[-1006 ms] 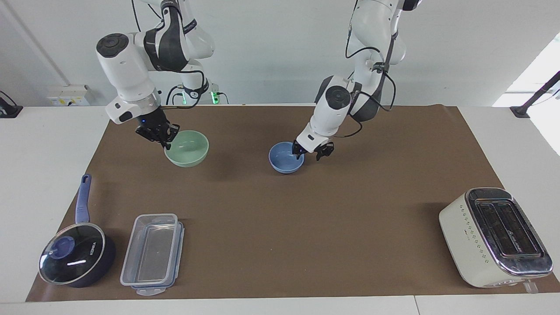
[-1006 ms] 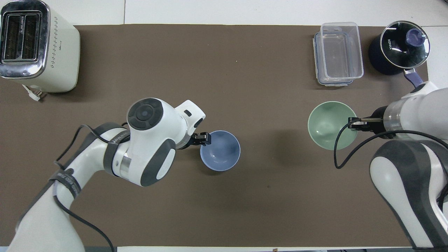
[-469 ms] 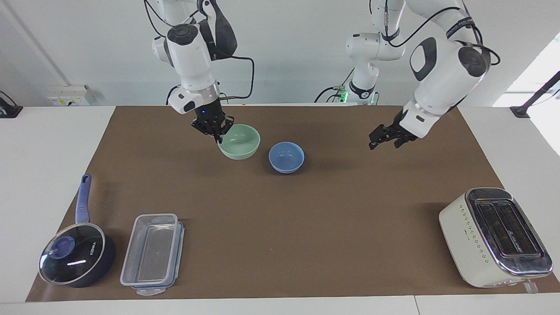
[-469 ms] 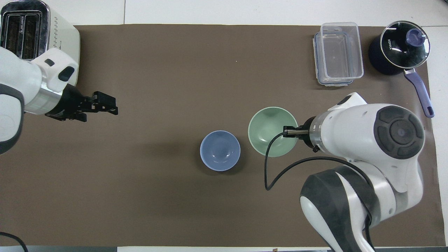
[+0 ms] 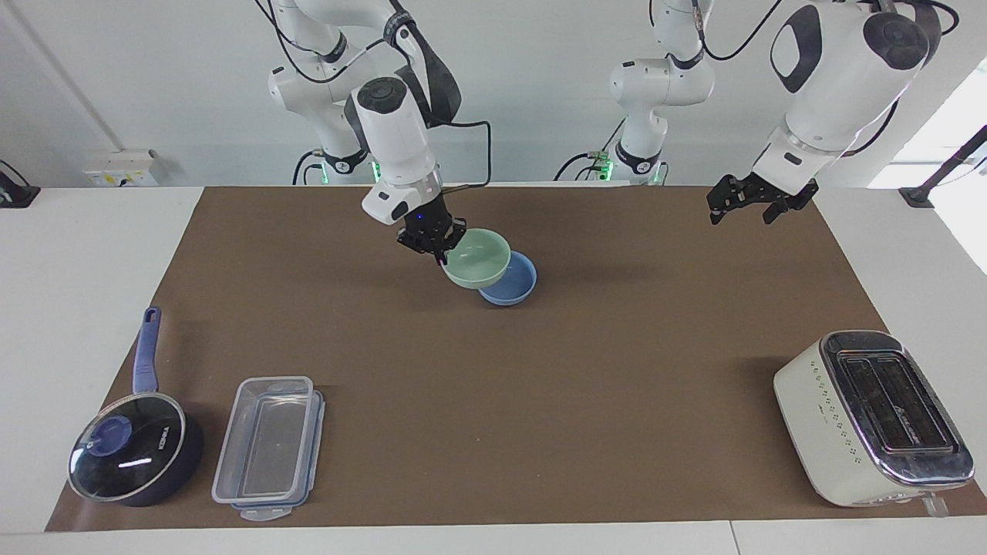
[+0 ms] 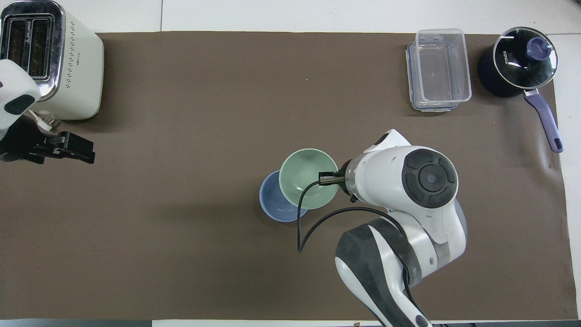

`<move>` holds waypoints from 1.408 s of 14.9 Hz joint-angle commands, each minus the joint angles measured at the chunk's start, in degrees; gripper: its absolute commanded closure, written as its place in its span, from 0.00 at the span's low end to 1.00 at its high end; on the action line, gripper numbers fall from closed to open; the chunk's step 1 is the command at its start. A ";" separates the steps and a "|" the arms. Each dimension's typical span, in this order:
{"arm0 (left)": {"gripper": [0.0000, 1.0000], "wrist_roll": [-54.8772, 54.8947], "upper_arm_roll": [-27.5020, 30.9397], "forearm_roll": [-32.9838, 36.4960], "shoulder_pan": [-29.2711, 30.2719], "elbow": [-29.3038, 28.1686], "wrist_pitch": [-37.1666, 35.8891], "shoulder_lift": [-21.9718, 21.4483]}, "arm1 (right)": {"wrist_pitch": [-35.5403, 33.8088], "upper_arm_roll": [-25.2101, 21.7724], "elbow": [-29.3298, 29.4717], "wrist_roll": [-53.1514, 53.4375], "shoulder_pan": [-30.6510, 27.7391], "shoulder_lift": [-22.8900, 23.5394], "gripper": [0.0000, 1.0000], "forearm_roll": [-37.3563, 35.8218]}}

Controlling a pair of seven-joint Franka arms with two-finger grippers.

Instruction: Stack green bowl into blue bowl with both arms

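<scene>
mid-worktop: green bowl [image 5: 479, 258] raised and tilted, pinched at its rim by the right end effector [image 5: 432, 240], fingers closed on the rim at the side toward the right arm's end of the worktop. overlapping the blue bowl [image 5: 513, 281] from above, offset toward the right arm's end, not seated in it. blue bowl flat on the brown mat [image 5: 540, 401], about midway between the two arms' ends. wide bare mat all round the pair, especially on the side farther from the robots. clear plastic container [image 5: 268, 449] and dark blue saucepan with glass lid [image 5: 129, 458] close together at the mat's edge farthest from the robots, toward the right arm's end, well apart from the bowls; saucepan handle pointing toward the robots. cream toaster [image 5: 871, 416] at the mat's corner toward the left arm's end, also well apart. white worktop [image 5: 85, 308] showing round the mat; pale wall behind the arm bases. right arm bent down from its base, wrist angled over the bowls, cable looping from it. left end effector [image 5: 754, 199] high in the air over the mat's edge toward the left arm's end, fingers spread apart and holding nothing, arm folded up and waiting.
</scene>
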 commanded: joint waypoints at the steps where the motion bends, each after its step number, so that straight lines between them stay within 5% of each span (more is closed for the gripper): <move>1: 0.00 4.26 -0.19 2.21 0.17 2.03 -3.31 0.07 | 2.96 -0.20 -0.25 0.30 2.19 2.35 1.00 1.41; 6: 0.00 4.06 0.16 1.25 1.31 -2.46 1.16 -1.51 | 6.30 -0.20 -2.53 0.56 3.43 2.53 1.00 1.59; 10: 0.00 -1.25 0.16 -2.28 0.61 1.57 0.13 0.41 | 7.01 -0.20 -3.68 1.01 3.96 2.53 1.00 1.59; 21: 0.00 -0.37 0.16 -0.34 -0.09 1.32 -1.99 0.15 | 12.10 -0.20 -5.08 1.45 6.07 4.46 1.00 1.59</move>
